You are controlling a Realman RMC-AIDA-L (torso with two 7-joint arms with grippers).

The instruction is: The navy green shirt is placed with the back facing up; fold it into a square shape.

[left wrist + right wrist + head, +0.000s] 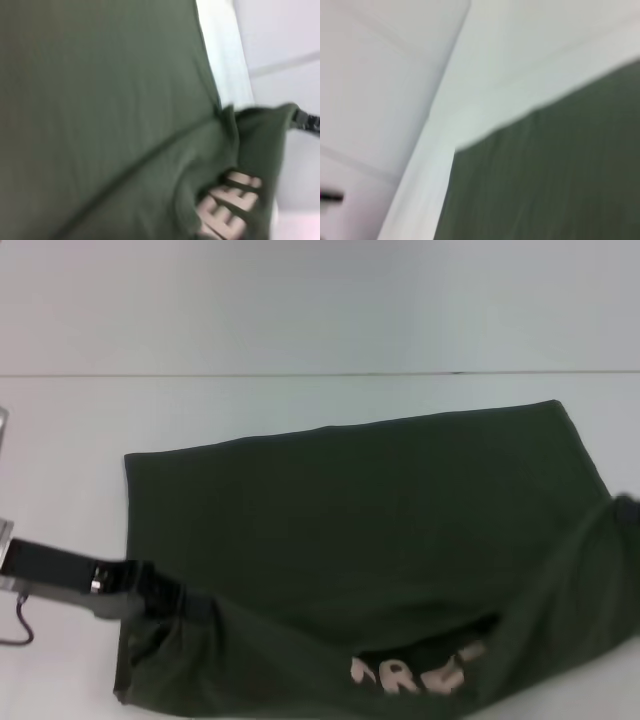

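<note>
The navy green shirt (360,510) lies spread on the white table (300,320), and it fills most of the left wrist view (100,110). Its near edge is raised off the table between both grippers, baring pale lettering (420,675) on the underside. My left gripper (178,602) is at the near left corner, its fingers buried in the fabric and shut on it. At the far right edge my right gripper (627,504) holds the other near corner up; the left wrist view shows it (306,120) pinching that corner. The right wrist view shows only a far shirt edge (555,170).
A thin seam (300,373) runs across the table behind the shirt. A grey object (3,425) pokes in at the left edge, and a dark cable (18,625) hangs under my left arm. Bare white table lies behind and left of the shirt.
</note>
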